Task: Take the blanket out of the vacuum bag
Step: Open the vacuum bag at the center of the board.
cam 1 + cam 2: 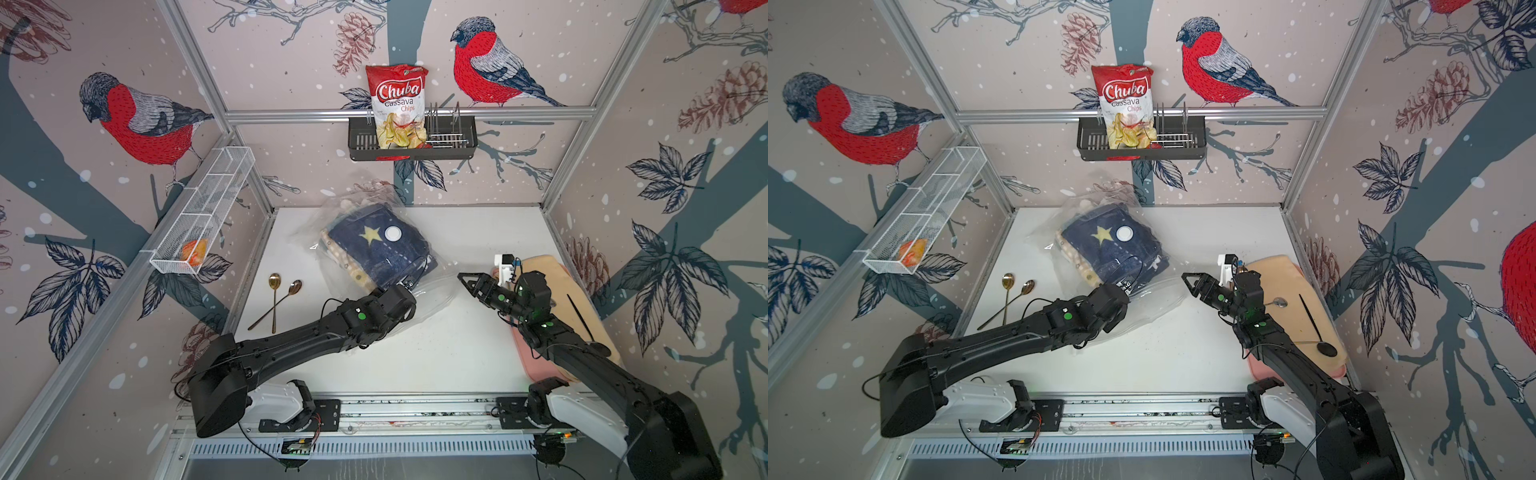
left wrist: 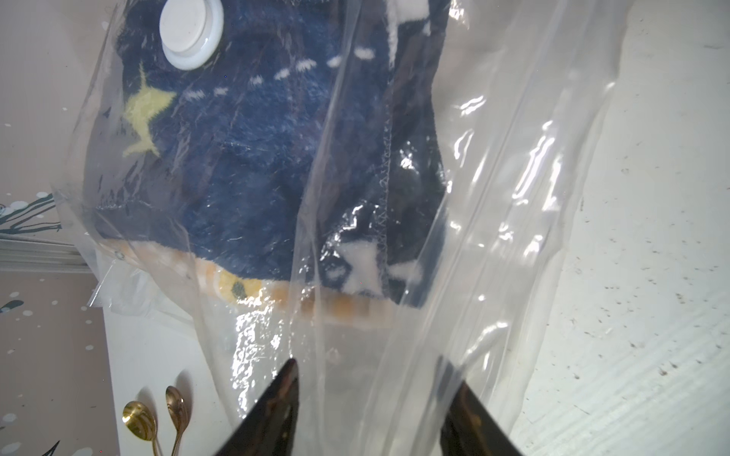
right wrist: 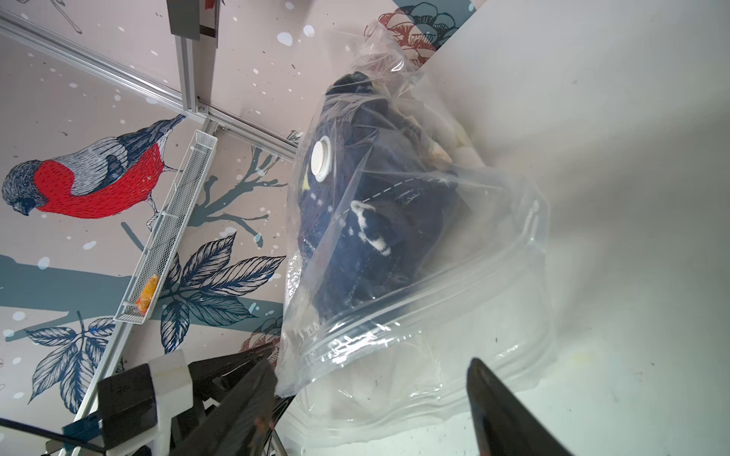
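Left fingers (image 2: 367, 367) are apart with a fold of bag film running between them, and nothing looks pinched. I can't tell if they're inside the mouth or just under a flap. Right fingers (image 1: 463, 277) are spread wide and empty, hanging just off the mouth's 3 o'clock side.

My take on doing this well: the left should close on one layer of film only, right at the zip edge (image 3: 395, 327). Then the right can go in through the gap, grab the blanket (image 2: 245, 158) and pull straight along the bag, not sideways.

The bag (image 1: 384, 266) lies toward the desk's (image 1: 457, 365) 12 o'clock side, valve (image 1: 392, 233) facing up. In both top views its long axis runs 11 to 5 o'clock, closed end at 11 and mouth pointing to 5. The blanket is bunched in the far half.
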`<state>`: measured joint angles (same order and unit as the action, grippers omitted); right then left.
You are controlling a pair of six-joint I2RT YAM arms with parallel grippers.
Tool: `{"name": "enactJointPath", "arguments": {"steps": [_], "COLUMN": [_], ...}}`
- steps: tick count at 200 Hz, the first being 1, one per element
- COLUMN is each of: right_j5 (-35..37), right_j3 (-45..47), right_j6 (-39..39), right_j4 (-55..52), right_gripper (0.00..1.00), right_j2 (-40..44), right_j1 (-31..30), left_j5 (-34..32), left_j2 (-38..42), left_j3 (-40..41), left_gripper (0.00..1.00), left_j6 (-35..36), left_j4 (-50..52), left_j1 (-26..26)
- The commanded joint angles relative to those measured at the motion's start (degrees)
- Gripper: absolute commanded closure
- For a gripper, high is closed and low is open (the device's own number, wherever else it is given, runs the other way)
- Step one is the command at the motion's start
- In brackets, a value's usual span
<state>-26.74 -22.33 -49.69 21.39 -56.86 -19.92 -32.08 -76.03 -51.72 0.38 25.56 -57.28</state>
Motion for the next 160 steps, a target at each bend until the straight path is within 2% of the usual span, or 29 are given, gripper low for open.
{"name": "enactJointPath", "arguments": {"steps": [1,18,59,87,120,151,160], "right_j5": [2.6,6.2,18.8,24.9,23.8,22.8,23.1], "right_j3": [0.8,1.9,11.6,11.8,10.4,6.4,5.0], "right_j6": [-1.6,-3.4,-14.8,-15.7,-17.7,-18.6,-19.1], "right_j4": [0.3,1.5,13.7,13.2,19.9,27.2,28.5], "right_gripper": [0.28,0.33,0.57,0.65,0.73,0.73,0.7], "right_j2": [0.3,0.3,3.0,2.9,-4.2,-13.4,-16.0], "right_j1": [-2.1,-6.6,-20.1,-25.5,-27.2,-28.5,-28.6], "left_j5": [-4.0,-7.2,-12.2,-11.5,-10.7,-6.7,-6.3], "left_j2": [-1.3,-2.5,-3.3,-2.4,1.1,4.4,4.5], "left_j3": [-0.6,-1.4,-3.7,-4.3,-4.3,-4.6,-5.1], "left_gripper": [0.59,0.7,1.0,1.0,1.0,1.0,1.0], "left_j6": [-0.3,-0.7,-3.6,-4.1,-4.4,-4.5,-4.6], "left_j4": [-0.7,0.1,2.1,1.9,-0.5,-4.0,-4.2], "left_j1": [-0.1,-0.1,-0.1,-0.1,-0.1,0.0,0.0]}}
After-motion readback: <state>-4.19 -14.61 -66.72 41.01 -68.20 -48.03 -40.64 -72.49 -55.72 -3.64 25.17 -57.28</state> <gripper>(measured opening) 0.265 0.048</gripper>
